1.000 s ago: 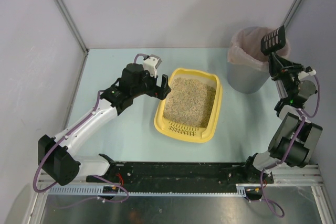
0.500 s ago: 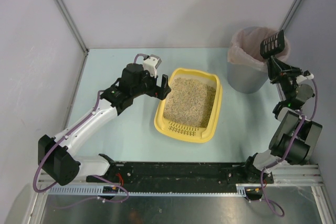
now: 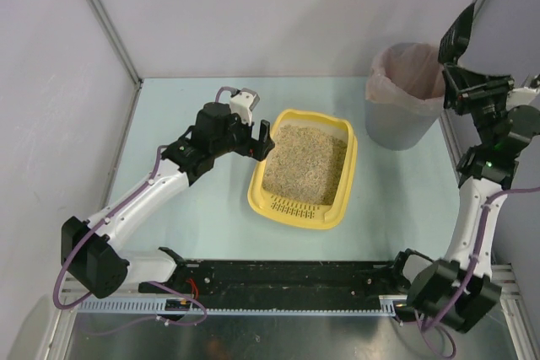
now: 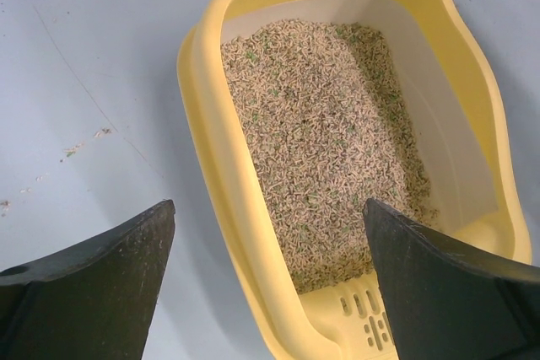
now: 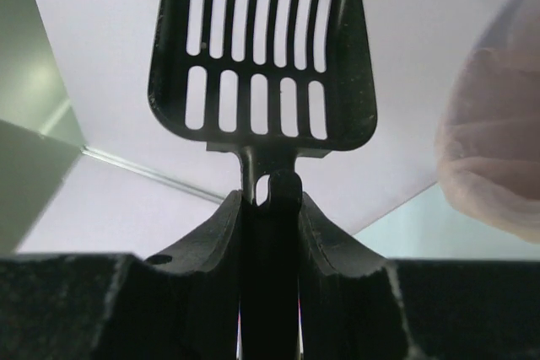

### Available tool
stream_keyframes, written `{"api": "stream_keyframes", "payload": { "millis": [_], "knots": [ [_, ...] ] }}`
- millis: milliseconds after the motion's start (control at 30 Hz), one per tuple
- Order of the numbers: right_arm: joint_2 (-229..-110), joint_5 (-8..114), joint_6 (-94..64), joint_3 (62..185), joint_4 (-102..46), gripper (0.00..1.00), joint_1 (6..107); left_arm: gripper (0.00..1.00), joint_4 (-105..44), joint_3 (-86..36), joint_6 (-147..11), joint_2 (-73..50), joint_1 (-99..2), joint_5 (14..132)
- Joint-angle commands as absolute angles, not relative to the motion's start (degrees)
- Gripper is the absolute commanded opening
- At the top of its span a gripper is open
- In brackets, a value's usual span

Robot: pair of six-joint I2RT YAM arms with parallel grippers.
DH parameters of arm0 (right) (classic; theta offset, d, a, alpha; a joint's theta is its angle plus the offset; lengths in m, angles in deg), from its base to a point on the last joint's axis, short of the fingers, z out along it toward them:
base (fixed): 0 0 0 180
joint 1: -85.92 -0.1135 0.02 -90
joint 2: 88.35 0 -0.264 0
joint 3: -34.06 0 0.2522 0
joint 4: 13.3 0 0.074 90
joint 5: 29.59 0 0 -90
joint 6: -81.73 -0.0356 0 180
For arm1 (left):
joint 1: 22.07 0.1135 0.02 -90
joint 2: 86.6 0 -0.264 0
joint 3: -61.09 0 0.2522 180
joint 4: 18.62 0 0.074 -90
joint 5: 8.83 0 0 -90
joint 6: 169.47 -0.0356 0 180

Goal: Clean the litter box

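Note:
The yellow litter box (image 3: 256, 185) sits mid-table, filled with beige litter (image 3: 305, 162), its slotted end nearest the arms. My left gripper (image 3: 260, 140) is open at the box's far left side. In the left wrist view that gripper (image 4: 268, 208) straddles the box's left rim (image 4: 211, 149): one finger is over the table, the other over the litter (image 4: 325, 149). Whether it touches the rim I cannot tell. My right gripper (image 3: 456, 83) is raised beside the bin and shut on the handle of the black slotted scoop (image 3: 461, 34). From the right wrist, the gripper (image 5: 270, 200) holds the scoop (image 5: 261, 56) upright, with nothing in it.
A grey round bin (image 3: 403, 115) with a pinkish bag liner (image 5: 498, 124) stands at the back right, just left of the raised scoop. Grey walls enclose the table on three sides. A few litter crumbs (image 4: 84, 142) lie on the table left of the box.
My right arm has lifted and swung right, carrying the scoop from over the bin's rim to higher up beside it. The left arm and the box have not moved.

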State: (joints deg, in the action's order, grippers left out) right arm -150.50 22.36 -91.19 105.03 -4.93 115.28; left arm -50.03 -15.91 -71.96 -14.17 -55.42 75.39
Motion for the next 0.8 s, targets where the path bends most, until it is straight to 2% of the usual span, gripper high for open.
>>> {"api": "stream_keyframes", "payload": {
  "millis": [0, 167, 200, 267, 300, 333, 400, 567, 767],
  "knots": [
    [-144.6, 33.2, -61.0, 114.4, -31.2, 0.0, 106.7, 0.96, -47.7, -15.7, -71.7, -15.0, -55.5, 73.2],
    [-145.3, 46.2, -45.0, 120.1, -46.4, 0.0, 90.0, 0.94, -47.7, -15.8, -71.3, -14.3, -55.5, 72.5],
    [-145.9, 47.8, -40.7, 121.5, -48.5, 0.0, 83.1, 0.92, -47.7, -15.7, -71.4, -14.6, -55.5, 72.6],
    [-148.0, 56.0, -36.8, 124.4, -55.1, 0.0, 76.5, 0.91, -47.7, -15.3, -72.4, -14.6, -55.5, 73.4],
    [-148.9, 59.4, -34.7, 125.1, -57.0, 0.0, 69.3, 0.89, -47.6, -14.7, -72.5, -14.5, -55.4, 74.1],
    [-150.5, 66.7, -31.8, 126.3, -58.8, 0.0, 66.3, 0.88, -47.7, -14.5, -72.6, -14.4, -55.4, 74.5],
    [-152.7, 72.0, -29.5, 127.2, -64.2, 0.0, 59.4, 0.84, -47.7, -14.2, -72.9, -13.8, -55.3, 74.5],
    [-159.9, 74.9, -25.7, 129.7, -73.6, 0.0, 54.0, 0.79, -47.4, -14.1, -73.4, -11.9, -55.3, 74.7],
    [-164.0, 80.3, -20.3, 133.1, -81.1, 0.0, 44.4, 0.78, -47.4, -13.9, -73.0, -10.1, -55.3, 72.8]
  ]
}}
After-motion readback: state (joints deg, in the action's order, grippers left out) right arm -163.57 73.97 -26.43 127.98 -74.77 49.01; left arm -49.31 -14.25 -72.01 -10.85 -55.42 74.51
